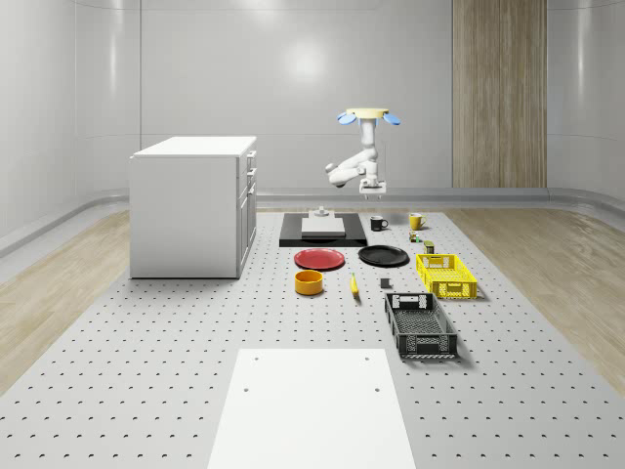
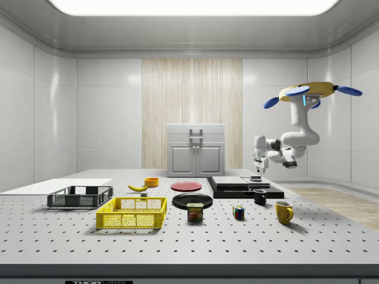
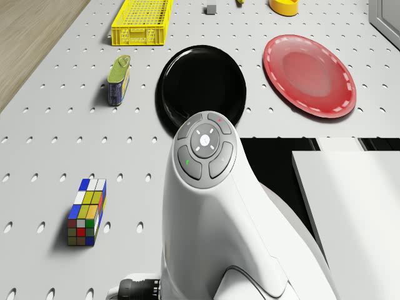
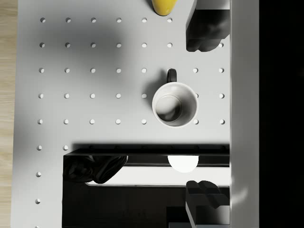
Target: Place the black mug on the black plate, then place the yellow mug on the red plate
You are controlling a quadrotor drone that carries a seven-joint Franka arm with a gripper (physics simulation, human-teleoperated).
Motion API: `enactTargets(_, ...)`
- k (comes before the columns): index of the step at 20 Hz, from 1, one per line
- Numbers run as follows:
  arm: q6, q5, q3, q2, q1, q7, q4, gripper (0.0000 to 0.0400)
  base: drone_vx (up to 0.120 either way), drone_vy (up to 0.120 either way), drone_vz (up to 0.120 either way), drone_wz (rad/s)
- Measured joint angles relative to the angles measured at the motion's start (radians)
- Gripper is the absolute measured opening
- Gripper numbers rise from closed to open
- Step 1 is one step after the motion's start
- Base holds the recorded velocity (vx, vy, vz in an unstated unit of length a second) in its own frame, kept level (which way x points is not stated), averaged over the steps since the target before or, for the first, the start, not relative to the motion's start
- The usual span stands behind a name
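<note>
- Drone [image 1: 365,115] hovers above table's [image 1: 176,332] far end, arm bent down.
- Gripper [image 4: 206,109] hangs over black mug [image 4: 174,104], apart from it; jaws spread, fingertips [image 4: 207,34] at the mug's 12 and 6 o'clock, wrist view.
- Black plate [image 1: 383,256] sits at 6 o'clock of black mug in whole-scene view; red plate [image 1: 319,259] beside it.
- Yellow mug [image 1: 416,221] at black mug's 3 o'clock there.
</note>
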Motion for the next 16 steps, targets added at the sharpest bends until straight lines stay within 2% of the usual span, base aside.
enactTargets(2, 0.007, 0.004, 0.006, -0.012, -0.009, 0.007, 0.000, 0.0400, 0.000, -0.020, -0.120, 0.000)
enactTargets(4, 0.014, 0.008, 0.011, -0.023, -0.016, 0.013, 0.001, 0.0400, 0.000, -0.120, -0.120, 0.000)
enactTargets(10, 0.039, 0.024, 0.024, -0.056, -0.033, 0.027, 0.003, 0.0400, 0.000, 0.000, -0.120, 0.000)
enactTargets(14, 0.057, 0.034, 0.031, -0.076, -0.041, 0.035, 0.004, 0.0400, 0.110, 0.000, -0.120, 0.000)
enactTargets(16, 0.066, 0.040, 0.035, -0.087, -0.045, 0.039, 0.005, 0.0400, 0.120, 0.000, 0.000, 0.000)
